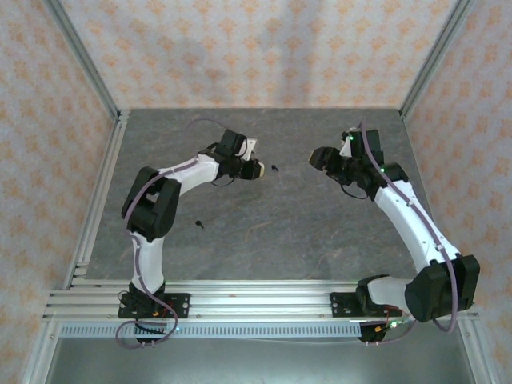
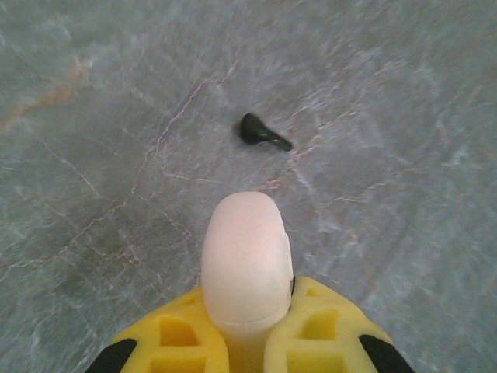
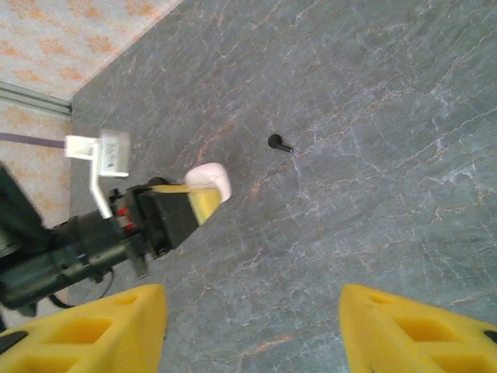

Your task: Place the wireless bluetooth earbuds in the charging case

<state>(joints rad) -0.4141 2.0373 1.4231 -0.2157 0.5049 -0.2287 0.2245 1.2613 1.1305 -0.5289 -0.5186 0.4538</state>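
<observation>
Left gripper clamps rounded white plastic case; wide, empty right gripper should straddle tiny black earbud at twelve o'clock.

Grey veined tabletop between orange-patterned walls.

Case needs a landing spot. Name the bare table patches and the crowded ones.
Crowded: around the earbud between left gripper and right gripper. Free: the table middle from there to the rail, except by the second earbud on the left; far strip under the back wall.
</observation>
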